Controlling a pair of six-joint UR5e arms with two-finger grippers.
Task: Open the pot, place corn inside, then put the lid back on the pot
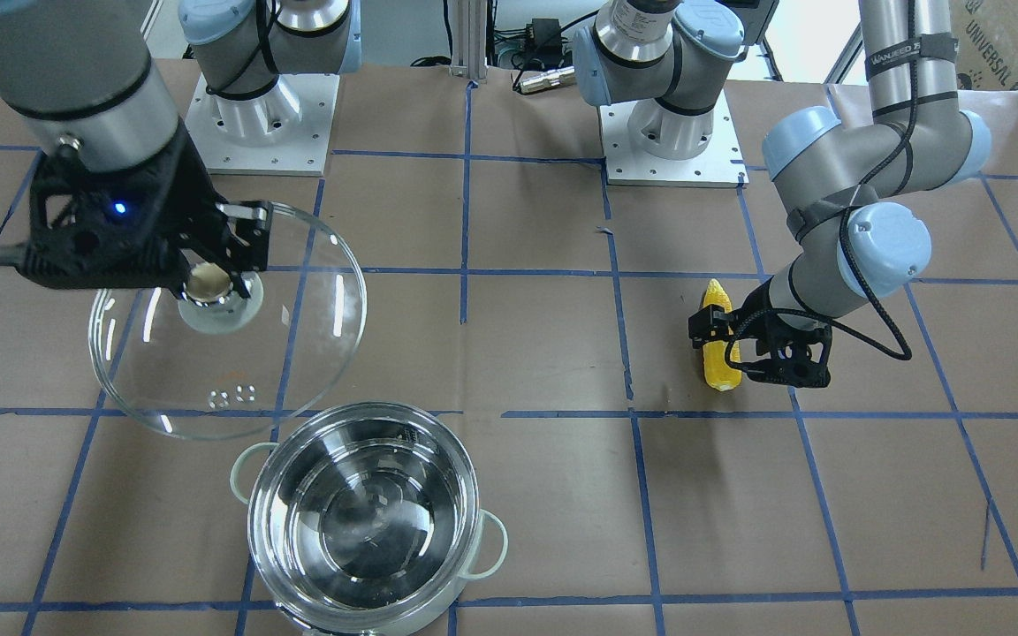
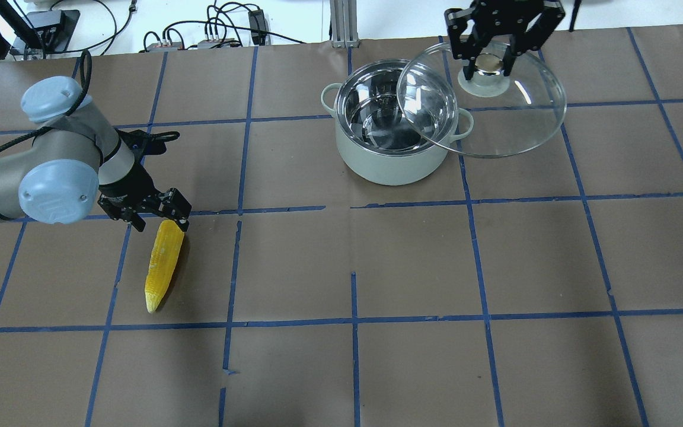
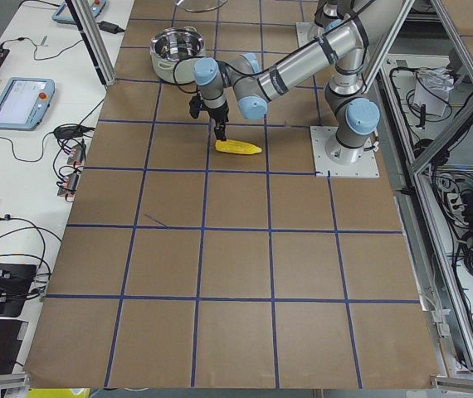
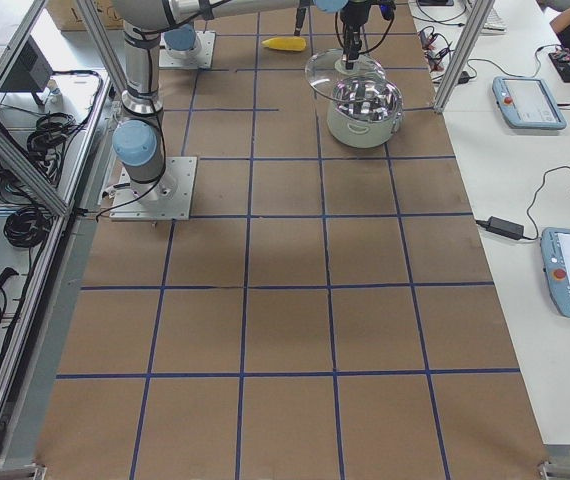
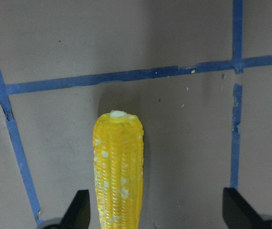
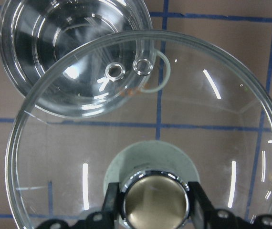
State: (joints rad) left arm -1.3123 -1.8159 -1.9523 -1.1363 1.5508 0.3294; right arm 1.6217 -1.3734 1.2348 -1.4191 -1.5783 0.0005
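The shiny pot [image 2: 389, 167] stands open and empty at the far middle of the table, and shows in the front view [image 1: 254, 523]. My right gripper [image 2: 491, 64] is shut on the knob [image 6: 156, 200] of the clear glass lid [image 2: 516, 121]. It holds the lid in the air, tilted, beside the pot and overlapping its rim. The yellow corn [image 2: 162, 267] lies flat on the table at the left. My left gripper [image 2: 160, 222] is open, low over the corn's blunt end. In the left wrist view the corn [image 5: 118, 167] lies between the spread fingers [image 5: 78, 210], nearer one of them.
The table is brown paper with a blue tape grid [image 2: 353, 207]. The two arm bases [image 1: 262, 115] stand at the robot's edge. Cables and boxes [image 2: 217, 35] lie beyond the far edge. Tablets [image 4: 530, 100] sit on a side bench.
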